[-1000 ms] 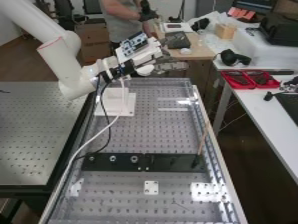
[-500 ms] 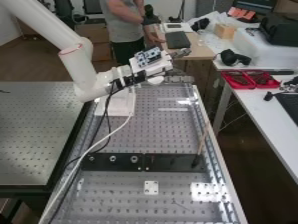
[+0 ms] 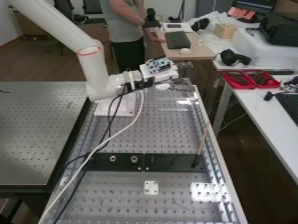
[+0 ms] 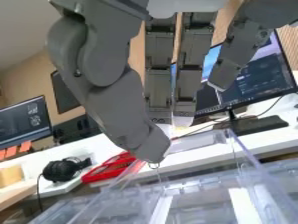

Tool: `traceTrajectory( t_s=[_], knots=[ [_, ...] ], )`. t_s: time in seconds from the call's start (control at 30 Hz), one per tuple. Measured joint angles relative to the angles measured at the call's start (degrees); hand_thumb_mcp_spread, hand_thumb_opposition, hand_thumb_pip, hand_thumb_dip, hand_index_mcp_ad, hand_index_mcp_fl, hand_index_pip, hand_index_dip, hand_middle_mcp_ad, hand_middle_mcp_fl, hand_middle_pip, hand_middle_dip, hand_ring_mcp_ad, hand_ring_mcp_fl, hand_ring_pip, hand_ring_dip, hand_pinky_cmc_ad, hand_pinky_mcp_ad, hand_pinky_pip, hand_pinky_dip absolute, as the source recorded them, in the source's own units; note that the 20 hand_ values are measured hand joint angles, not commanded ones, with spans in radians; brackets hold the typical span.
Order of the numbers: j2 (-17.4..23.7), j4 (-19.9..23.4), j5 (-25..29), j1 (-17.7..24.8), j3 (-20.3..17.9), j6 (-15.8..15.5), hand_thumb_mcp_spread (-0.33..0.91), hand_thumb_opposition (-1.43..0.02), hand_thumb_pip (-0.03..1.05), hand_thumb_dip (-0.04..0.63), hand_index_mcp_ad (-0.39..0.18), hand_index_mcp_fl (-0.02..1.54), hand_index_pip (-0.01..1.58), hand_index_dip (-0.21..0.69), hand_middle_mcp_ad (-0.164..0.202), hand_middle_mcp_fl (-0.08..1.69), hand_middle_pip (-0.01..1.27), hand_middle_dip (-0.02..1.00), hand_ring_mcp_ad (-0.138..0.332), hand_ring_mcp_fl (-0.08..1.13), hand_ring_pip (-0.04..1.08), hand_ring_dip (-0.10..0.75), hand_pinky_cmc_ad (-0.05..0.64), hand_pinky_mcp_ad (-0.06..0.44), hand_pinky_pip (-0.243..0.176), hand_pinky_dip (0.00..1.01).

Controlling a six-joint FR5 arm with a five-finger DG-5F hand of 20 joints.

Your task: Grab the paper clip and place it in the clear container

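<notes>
Office-type room, monitors [image 4: 247,75] in the background, perforated metal desk [image 3: 126,192] up front. The paper clip [image 4: 154,165] hangs at the tips of the fingers [image 4: 136,122], looks like a narrow pinch, near the clear container [image 4: 189,188]. Should be featherlight, springy-stiff, kinda slippery, so I'd grip one end. Can't tell what's inside the container. Red trays [image 3: 247,88] off to the side hold dark bits.
</notes>
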Motion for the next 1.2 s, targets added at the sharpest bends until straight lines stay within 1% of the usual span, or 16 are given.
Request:
traceTrajectory(
  t_s=[0.2, 0.3, 0.33, 0.4, 0.43, 0.47, 0.5, 0.57, 0.6, 0.67, 0.73, 0.77, 0.8, 0.9, 1.0, 1.2],
  knots=[
    [-0.7, -3.9, -0.6, 0.1, 1.6, -0.7, 0.66, -1.13, 0.72, 0.298, -0.187, 0.05, 0.4, -0.187, 0.007, 0.84, 0.86, 0.68, 0.017, 0.62, 0.19, 0.497, 0.494, 0.265, 0.099, 0.19],
    [-1.0, -6.1, -1.1, 0.0, 2.4, -1.0, 0.66, -1.13, 0.72, 0.298, -0.187, 0.04, 0.41, -0.187, 0.007, 0.85, 0.86, 0.69, 0.017, 0.56, 0.18, 0.489, 0.494, 0.265, 0.099, 0.19],
    [-1.0, -6.8, -1.2, -0.1, 2.7, -1.1, 0.66, -1.13, 0.72, 0.298, -0.187, 0.04, 0.42, -0.187, 0.007, 0.84, 0.86, 0.69, 0.017, 0.53, 0.2, 0.492, 0.494, 0.264, 0.099, 0.19],
    [-1.0, -7.9, -1.6, -0.2, 3.0, -1.0, 0.64, -1.1, 0.73, 0.302, -0.187, 0.03, 0.42, -0.187, 0.003, 0.78, 0.87, 0.69, 0.021, 0.48, 0.19, 0.473, 0.494, 0.265, 0.099, 0.19],
    [-1.0, -8.3, -1.8, -0.3, 3.2, -1.0, 0.61, -1.07, 0.74, 0.3, -0.188, 0.01, 0.42, -0.187, 0.005, 0.75, 0.85, 0.69, 0.021, 0.45, 0.22, 0.468, 0.496, 0.265, 0.099, 0.19],
    [-1.0, -8.5, -1.9, -0.4, 3.2, -1.0, 0.6, -1.05, 0.77, 0.304, -0.188, 0.0, 0.42, -0.187, 0.007, 0.67, 0.81, 0.68, 0.026, 0.43, 0.21, 0.456, 0.496, 0.264, 0.099, 0.19],
    [-0.8, -8.8, -2.0, -0.5, 3.2, -0.9, 0.56, -1.01, 0.8, 0.304, -0.188, 0.01, 0.43, -0.192, 0.007, 0.61, 0.77, 0.66, 0.037, 0.39, 0.23, 0.442, 0.496, 0.265, 0.094, 0.2],
    [-0.5, -9.0, -2.1, -0.7, 3.1, -0.9, 0.52, -0.97, 0.8, 0.304, -0.188, 0.01, 0.44, -0.192, 0.007, 0.52, 0.71, 0.63, 0.038, 0.32, 0.23, 0.428, 0.496, 0.264, 0.065, 0.21],
    [-0.1, -9.0, -2.1, -0.9, 2.9, -0.8, 0.5, -0.94, 0.8, 0.304, -0.188, 0.01, 0.43, -0.192, 0.007, 0.48, 0.69, 0.62, 0.037, 0.26, 0.25, 0.422, 0.497, 0.265, 0.063, 0.23],
    [0.5, -9.1, -2.2, -1.2, 2.4, -0.8, 0.49, -0.93, 0.8, 0.305, -0.188, 0.01, 0.43, -0.199, 0.007, 0.46, 0.66, 0.6, 0.042, 0.25, 0.24, 0.407, 0.494, 0.265, 0.035, 0.25],
    [1.8, -9.0, -2.3, -1.7, 1.3, -0.8, 0.47, -0.9, 0.83, 0.316, -0.185, 0.01, 0.43, -0.199, 0.005, 0.4, 0.62, 0.58, 0.051, 0.19, 0.26, 0.391, 0.466, 0.264, 0.017, 0.28],
    [2.1, -8.9, -2.3, -1.8, 1.1, -0.9, 0.46, -0.9, 0.85, 0.316, -0.185, 0.01, 0.43, -0.199, 0.005, 0.39, 0.61, 0.58, 0.051, 0.18, 0.28, 0.393, 0.468, 0.264, 0.023, 0.29],
    [2.9, -8.6, -2.4, -2.1, 0.4, -0.9, 0.46, -0.88, 0.85, 0.316, -0.185, 0.01, 0.43, -0.195, 0.005, 0.38, 0.6, 0.57, 0.051, 0.17, 0.27, 0.375, 0.443, 0.264, 0.0, 0.31],
    [5.6, -7.8, -2.4, -2.9, -1.7, -0.9, 0.44, -0.87, 0.85, 0.316, -0.188, 0.01, 0.42, -0.202, 0.005, 0.38, 0.57, 0.55, 0.051, 0.15, 0.3, 0.367, 0.433, 0.264, -0.028, 0.34],
    [9.0, -6.3, -2.2, -3.7, -4.2, -0.9, 0.44, -0.86, 0.85, 0.314, -0.188, 0.01, 0.39, -0.204, 0.005, 0.38, 0.57, 0.55, 0.051, 0.15, 0.3, 0.365, 0.412, 0.264, -0.042, 0.35],
    [15.8, -5.0, -1.1, -5.6, -8.7, -1.1, 0.44, -0.85, 0.85, 0.319, -0.188, 0.01, 0.34, -0.204, 0.012, 0.38, 0.53, 0.55, 0.051, 0.16, 0.29, 0.365, 0.38, 0.264, -0.044, 0.36]
  ],
)
